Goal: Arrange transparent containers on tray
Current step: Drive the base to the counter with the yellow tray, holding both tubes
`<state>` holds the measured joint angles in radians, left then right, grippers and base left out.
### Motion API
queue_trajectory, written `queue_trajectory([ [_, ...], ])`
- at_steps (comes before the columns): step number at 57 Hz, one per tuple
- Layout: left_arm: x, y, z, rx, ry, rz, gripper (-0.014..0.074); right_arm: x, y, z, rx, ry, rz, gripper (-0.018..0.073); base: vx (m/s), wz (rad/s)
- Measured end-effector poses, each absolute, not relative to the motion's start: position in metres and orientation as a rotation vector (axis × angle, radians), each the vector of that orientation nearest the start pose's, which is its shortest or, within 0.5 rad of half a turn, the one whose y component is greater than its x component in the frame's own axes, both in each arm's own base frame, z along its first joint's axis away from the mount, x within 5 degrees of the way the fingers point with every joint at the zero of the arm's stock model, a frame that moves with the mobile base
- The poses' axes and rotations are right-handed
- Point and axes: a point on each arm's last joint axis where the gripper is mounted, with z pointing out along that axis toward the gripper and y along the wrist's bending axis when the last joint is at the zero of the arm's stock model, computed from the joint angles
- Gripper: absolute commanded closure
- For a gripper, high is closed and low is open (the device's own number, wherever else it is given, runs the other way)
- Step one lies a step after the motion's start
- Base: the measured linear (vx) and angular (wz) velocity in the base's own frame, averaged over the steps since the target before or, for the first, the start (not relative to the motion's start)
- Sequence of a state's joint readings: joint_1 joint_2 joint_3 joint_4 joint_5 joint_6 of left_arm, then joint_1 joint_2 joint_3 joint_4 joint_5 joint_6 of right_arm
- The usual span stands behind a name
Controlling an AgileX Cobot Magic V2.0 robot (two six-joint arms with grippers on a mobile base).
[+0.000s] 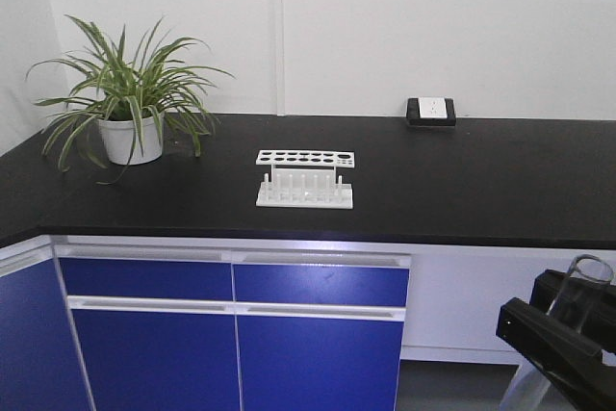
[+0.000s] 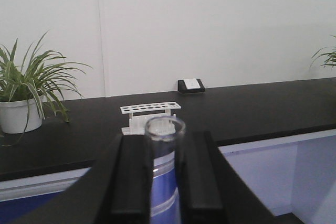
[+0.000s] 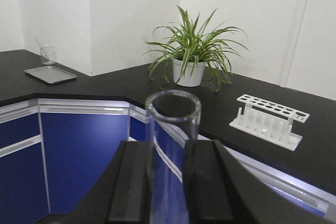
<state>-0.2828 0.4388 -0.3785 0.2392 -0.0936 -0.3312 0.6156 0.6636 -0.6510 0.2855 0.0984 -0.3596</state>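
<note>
Left wrist-mounted view shows the left end effector clamped on an upright test tube; the right end effector grips a second test tube, both out beyond the black surface's front edge. Carrying seems underway. With the grey tray out of the front view, the next move calls for finding it. Open room surrounds the white rack.
</note>
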Motion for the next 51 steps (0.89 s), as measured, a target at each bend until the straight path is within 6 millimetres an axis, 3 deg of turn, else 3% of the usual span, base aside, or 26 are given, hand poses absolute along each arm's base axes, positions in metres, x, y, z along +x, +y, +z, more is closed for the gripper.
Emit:
queue_trajectory([
  [29,0.0966,-0.0301,0.3172,0.156,1.454,-0.323,0.0422,0.1134,0.0833,0.3661,-0.565,1.506,0.442,0.0421,-0.29,0.11],
  [51,0.0966,-0.0301,0.3172,0.156,1.454,-0.323,0.0422,0.1134,0.0833,0.3661,-0.565,1.506,0.442,0.0421,-0.15,0.46],
])
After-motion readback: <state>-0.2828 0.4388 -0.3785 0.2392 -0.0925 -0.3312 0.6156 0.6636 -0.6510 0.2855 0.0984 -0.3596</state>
